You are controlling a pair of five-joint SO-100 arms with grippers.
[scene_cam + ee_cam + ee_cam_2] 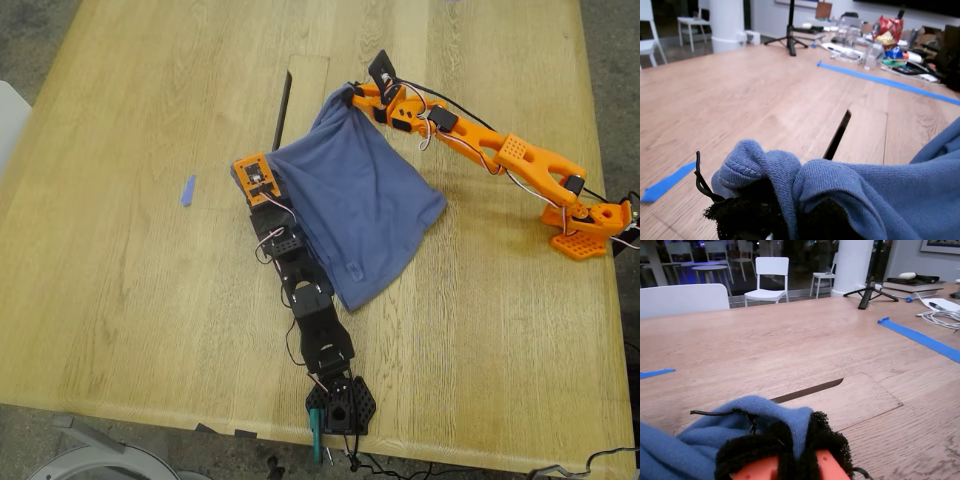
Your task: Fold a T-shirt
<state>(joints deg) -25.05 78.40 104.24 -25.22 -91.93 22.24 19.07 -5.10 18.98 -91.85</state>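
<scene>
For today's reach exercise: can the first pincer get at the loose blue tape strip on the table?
Probably not yet: my first pincer is shut on the T-shirt, though only bare table lies between it and the tape strip.

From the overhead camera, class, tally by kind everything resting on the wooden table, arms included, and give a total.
Robot arms: 2, one black with my first gripper, one orange with my second gripper
T-shirt: 1, blue
Blue tape strip: 1
Total: 4
</scene>
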